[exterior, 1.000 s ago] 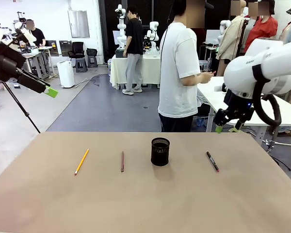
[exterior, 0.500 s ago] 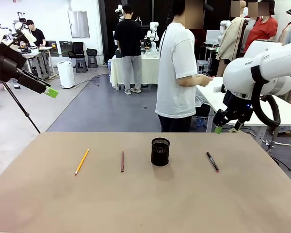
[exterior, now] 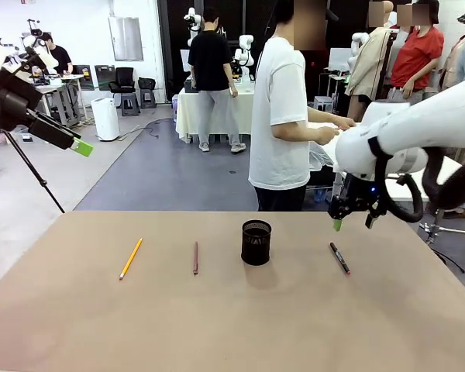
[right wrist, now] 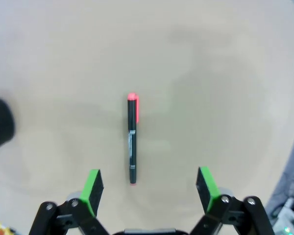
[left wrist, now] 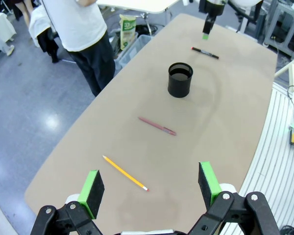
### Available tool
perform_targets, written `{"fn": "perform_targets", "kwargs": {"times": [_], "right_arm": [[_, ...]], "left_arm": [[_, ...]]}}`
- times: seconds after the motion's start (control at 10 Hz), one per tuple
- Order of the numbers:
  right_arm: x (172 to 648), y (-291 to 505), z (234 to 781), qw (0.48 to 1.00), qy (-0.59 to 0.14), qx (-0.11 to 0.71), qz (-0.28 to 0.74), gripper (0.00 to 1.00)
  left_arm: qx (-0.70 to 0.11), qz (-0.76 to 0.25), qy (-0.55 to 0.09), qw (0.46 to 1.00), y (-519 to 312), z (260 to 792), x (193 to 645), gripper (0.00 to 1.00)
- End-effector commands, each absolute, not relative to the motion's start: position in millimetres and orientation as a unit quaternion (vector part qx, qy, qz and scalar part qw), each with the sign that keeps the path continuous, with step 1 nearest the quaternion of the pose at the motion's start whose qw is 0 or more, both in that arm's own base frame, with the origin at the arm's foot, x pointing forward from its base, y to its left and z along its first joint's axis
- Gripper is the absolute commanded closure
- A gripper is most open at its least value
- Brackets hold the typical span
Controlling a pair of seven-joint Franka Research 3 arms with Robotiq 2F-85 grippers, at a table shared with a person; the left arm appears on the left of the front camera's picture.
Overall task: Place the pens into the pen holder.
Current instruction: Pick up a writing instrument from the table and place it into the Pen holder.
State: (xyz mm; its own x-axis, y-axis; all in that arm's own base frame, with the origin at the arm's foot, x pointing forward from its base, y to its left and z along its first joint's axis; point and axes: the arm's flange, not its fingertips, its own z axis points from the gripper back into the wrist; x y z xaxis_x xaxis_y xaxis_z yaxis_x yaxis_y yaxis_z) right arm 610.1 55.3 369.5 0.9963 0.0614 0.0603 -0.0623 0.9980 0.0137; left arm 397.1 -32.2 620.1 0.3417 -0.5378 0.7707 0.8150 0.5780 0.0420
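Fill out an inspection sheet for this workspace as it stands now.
Surface: tan table, plain and even.
Job's things: yellow pencil, red-brown pen and black-and-red pen lie flat, apart from each other; black mesh pen holder stands upright between the last two, no pens in it.
Clutter: nothing seen.
Hands: left hand open, raised off the table's left side; right hand open, hovering over the black-and-red pen, not touching.
Cables: black cable looped at the right arm's wrist.
Surroundings: person in white shirt at the far side; people and tables beyond.
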Motion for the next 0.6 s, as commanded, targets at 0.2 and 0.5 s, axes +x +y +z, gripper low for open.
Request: {"fn": "perform_targets", "kwargs": {"times": [0.2, 0.5], "right_arm": [[629, 81, 346, 0.999, -0.020, -0.030, -0.018, 0.00], [630, 88, 320, 0.999, 0.006, -0.028, -0.026, 0.00]], "left_arm": [[-0.178, -0.424, -0.388, 0.799, -32, 621, 397, 0.00], [-0.178, -0.424, -0.388, 0.799, -32, 621, 397, 0.00]]}}
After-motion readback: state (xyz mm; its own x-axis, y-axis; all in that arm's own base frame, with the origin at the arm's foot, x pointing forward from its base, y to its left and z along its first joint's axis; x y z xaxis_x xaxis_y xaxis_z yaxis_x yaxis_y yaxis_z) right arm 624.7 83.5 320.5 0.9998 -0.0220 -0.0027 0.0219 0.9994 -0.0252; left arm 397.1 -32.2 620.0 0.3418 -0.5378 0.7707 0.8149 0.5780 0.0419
